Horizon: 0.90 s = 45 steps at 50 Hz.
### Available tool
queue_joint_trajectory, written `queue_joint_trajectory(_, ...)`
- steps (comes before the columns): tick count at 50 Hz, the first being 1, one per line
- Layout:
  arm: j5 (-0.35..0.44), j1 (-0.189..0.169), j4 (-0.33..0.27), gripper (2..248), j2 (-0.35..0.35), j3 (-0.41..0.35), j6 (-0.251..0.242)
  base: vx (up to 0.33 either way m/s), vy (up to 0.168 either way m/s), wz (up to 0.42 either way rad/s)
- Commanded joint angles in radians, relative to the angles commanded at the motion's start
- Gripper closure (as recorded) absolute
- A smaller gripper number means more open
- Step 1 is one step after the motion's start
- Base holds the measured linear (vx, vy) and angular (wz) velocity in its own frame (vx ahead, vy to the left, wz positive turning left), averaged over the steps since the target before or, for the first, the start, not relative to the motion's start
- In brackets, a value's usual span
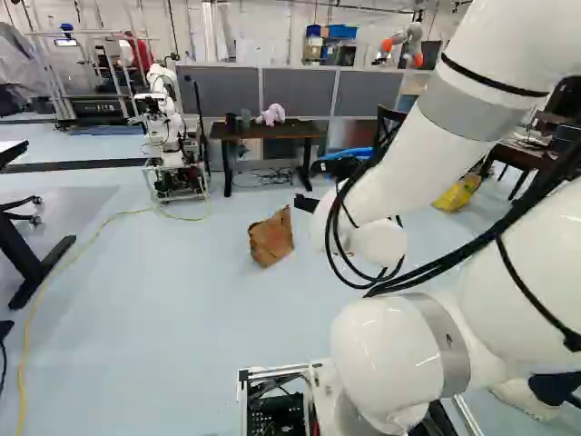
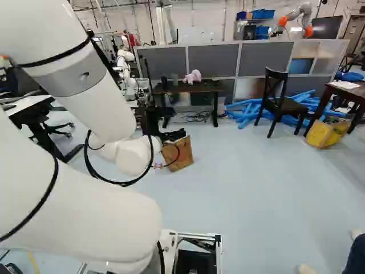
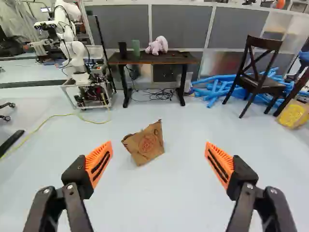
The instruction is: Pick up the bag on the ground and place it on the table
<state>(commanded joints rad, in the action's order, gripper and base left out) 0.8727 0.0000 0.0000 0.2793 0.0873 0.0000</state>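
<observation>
Brown paper bag is on the floor, out ahead of the wide-open gripper, a smidge off centre toward another robot, so imo reach forward and down, nudging that way.

No readable text, labels or numbers

- A pale wall rises behind grey partition panels.
- The smooth, pale blue floor carries soft reflections of light.
- A dark wooden chair stands before the partition, near a heap of blue tubes.
- A yellow cable curves across the floor.
</observation>
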Motion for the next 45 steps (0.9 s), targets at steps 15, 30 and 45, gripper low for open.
queue_joint_trajectory(15,0.000,0.000,0.000,3,0.000,0.000,0.000,0.000,0.000,0.000)
queue_joint_trajectory(30,0.000,0.000,0.000,3,0.000,0.000,0.000,0.000,0.000,0.000)
queue_joint_trajectory(45,0.000,0.000,0.000,3,0.000,0.000,0.000,0.002,0.000,0.000)
